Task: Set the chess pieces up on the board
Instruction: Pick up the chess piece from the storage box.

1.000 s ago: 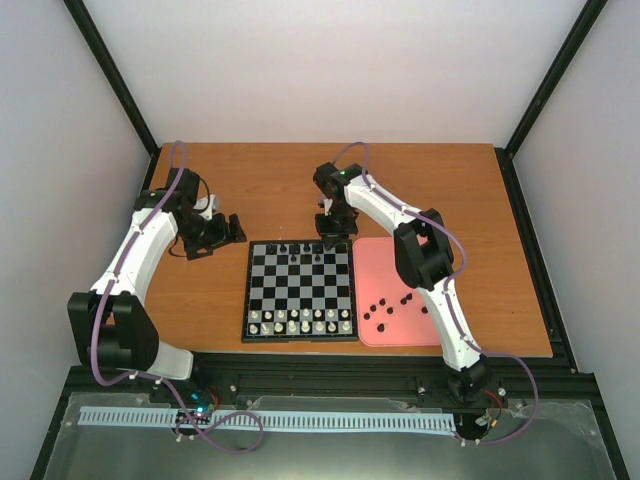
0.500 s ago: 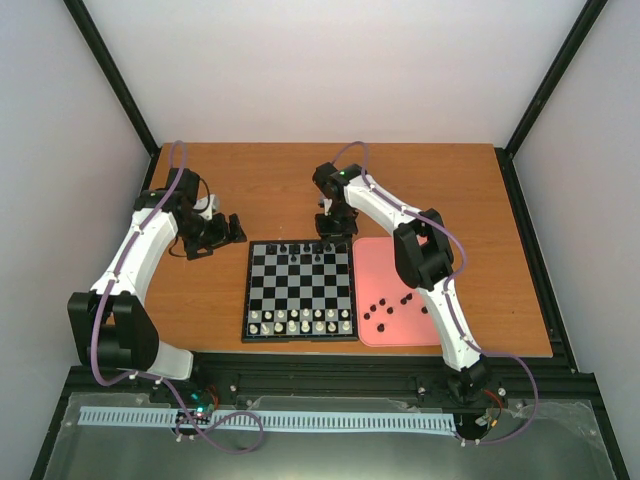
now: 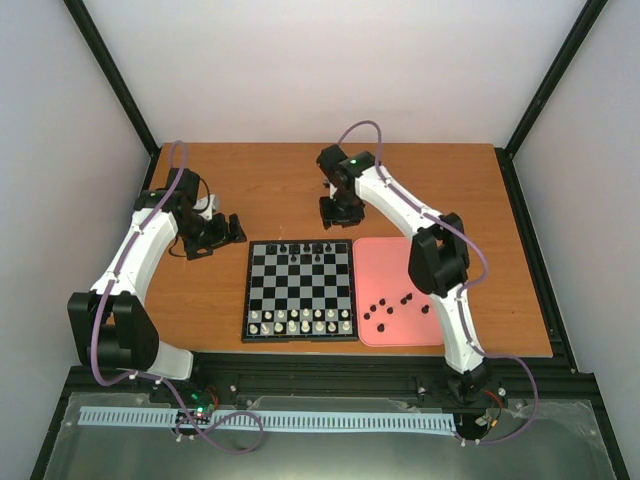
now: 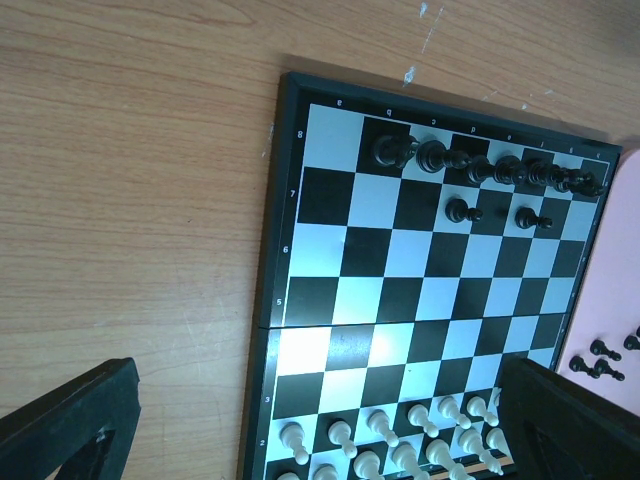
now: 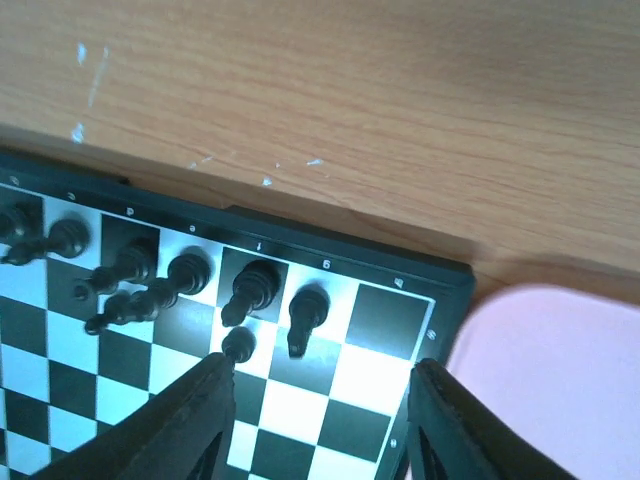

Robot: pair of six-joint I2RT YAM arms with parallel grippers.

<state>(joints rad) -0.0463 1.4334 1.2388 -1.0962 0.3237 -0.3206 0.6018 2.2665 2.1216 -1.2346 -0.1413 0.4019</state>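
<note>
The board lies mid-table. Black chess pieces stand along its far row, with two more one row nearer, and white pieces fill the two near rows. Several black pieces lie on the pink tray. My right gripper hovers just past the board's far right edge; in the right wrist view it is open and empty above the back-row pieces, beside the bare corner square. My left gripper is open and empty left of the board. The left wrist view shows the board and the black row.
The pink tray sits against the board's right side; it also shows in the right wrist view and the left wrist view. White pieces show between my left fingers only in the left wrist view, far below them. Bare wooden table lies beyond the board.
My right gripper has drawn back and up from the board's far edge, and its arm has lifted. The left arm has not moved.
</note>
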